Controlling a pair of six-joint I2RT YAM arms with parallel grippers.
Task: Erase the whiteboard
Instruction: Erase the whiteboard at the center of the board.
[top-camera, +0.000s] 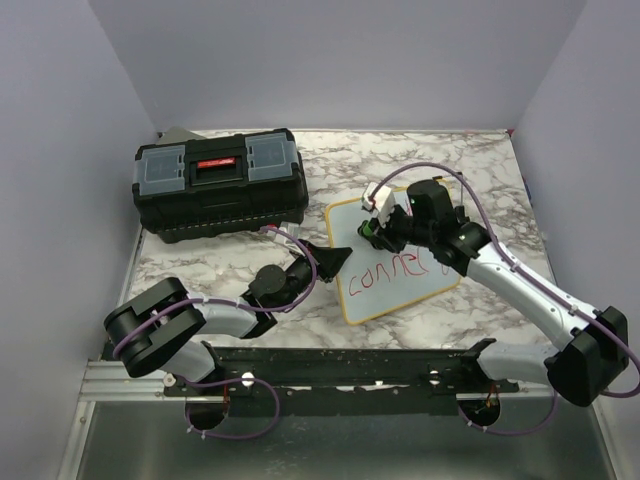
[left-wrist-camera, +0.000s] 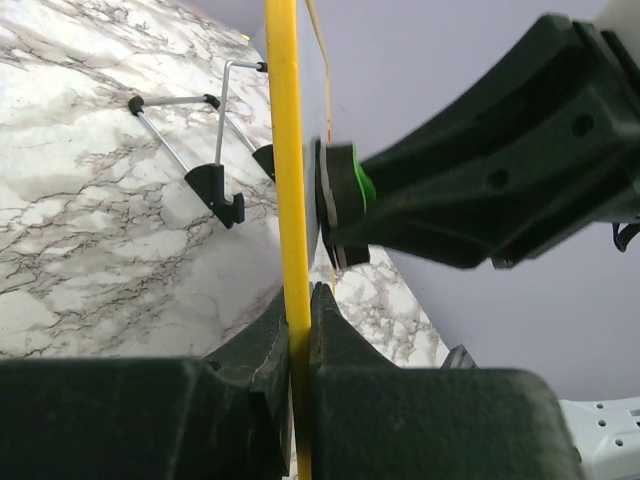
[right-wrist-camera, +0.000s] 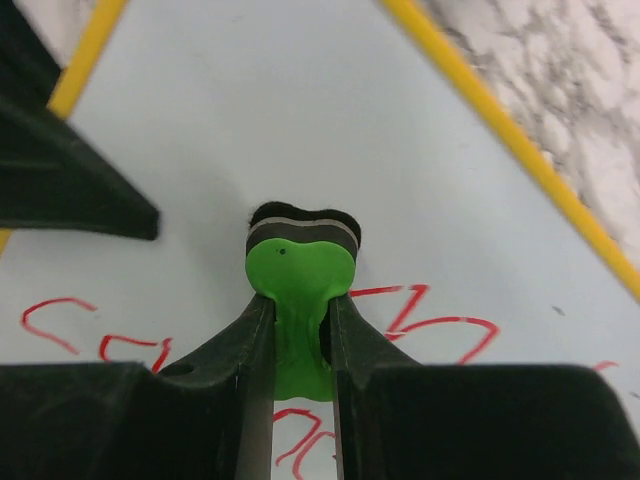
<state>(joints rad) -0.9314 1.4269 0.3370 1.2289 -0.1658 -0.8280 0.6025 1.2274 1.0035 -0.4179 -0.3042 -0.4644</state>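
The whiteboard (top-camera: 395, 265) with a yellow frame and red handwriting lies tilted at the table's middle. My left gripper (top-camera: 335, 262) is shut on the board's left edge; in the left wrist view the yellow frame (left-wrist-camera: 284, 150) runs up between the closed jaws of that gripper (left-wrist-camera: 299, 300). My right gripper (top-camera: 375, 232) is shut on a green eraser (right-wrist-camera: 300, 280) with a black felt pad. The felt touches the white surface (right-wrist-camera: 300, 120) just above the red writing (right-wrist-camera: 440, 325). The eraser also shows in the left wrist view (left-wrist-camera: 350, 195), pressed at the board.
A black toolbox (top-camera: 220, 185) with grey lid compartments and a red latch stands at the back left. The board's wire stand with black feet (left-wrist-camera: 215, 190) shows behind it. Purple walls enclose the marble table (top-camera: 480, 170).
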